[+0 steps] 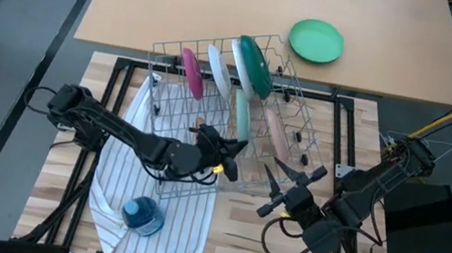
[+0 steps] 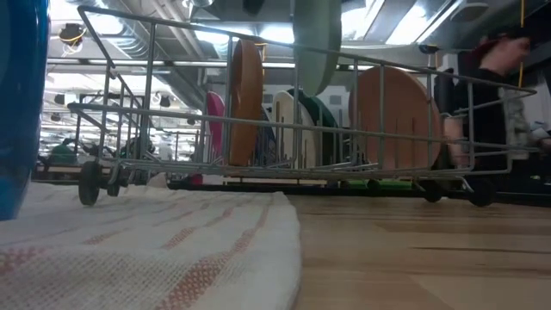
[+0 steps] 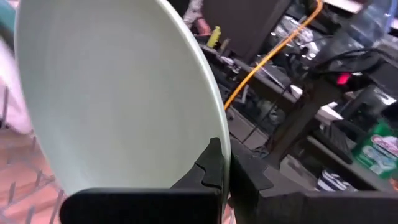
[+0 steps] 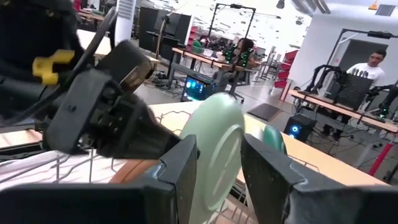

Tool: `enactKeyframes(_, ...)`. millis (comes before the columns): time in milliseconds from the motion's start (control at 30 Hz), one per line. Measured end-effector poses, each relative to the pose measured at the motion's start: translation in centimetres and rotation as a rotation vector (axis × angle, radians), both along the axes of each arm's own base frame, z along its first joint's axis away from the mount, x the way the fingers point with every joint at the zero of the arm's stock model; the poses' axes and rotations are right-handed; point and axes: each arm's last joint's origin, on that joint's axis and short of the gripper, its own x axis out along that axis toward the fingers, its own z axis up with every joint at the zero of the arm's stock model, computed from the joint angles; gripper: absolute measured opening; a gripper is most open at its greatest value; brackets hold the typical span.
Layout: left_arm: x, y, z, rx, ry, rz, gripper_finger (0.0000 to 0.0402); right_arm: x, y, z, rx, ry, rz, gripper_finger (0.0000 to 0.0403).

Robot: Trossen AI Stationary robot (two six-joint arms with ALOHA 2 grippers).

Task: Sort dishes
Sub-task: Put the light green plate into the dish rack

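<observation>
Left gripper point(image 1: 226, 152) is clamping the pale mint plate point(image 1: 241, 115) upright above the dish rack point(image 1: 165, 103) (probably for slotting in); right gripper point(image 1: 291, 179) is waiting released.

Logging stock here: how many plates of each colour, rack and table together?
magenta plate: 1
whitish plate: 2
dark green plate: 1
pale mint plate: 1
pale pink plate: 1
brown plate: 1
bright green plate: 1
Total: 8
</observation>
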Motion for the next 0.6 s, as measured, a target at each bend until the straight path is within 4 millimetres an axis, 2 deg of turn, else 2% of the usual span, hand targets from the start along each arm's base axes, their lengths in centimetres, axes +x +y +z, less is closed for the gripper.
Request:
enactKeyframes(367,2.3,-0.7,-3.0,-0.029,-0.066,0.021,0.0000,0.0,0.0,0.1,-0.041,0.043,-0.002,0.0129)
enactKeyframes(600,2.2,-1.6,-3.8,-0.035,-0.062,0.107,0.0000,0.0,0.0,1.3,-0.074,0.078,-0.002,0.0129)
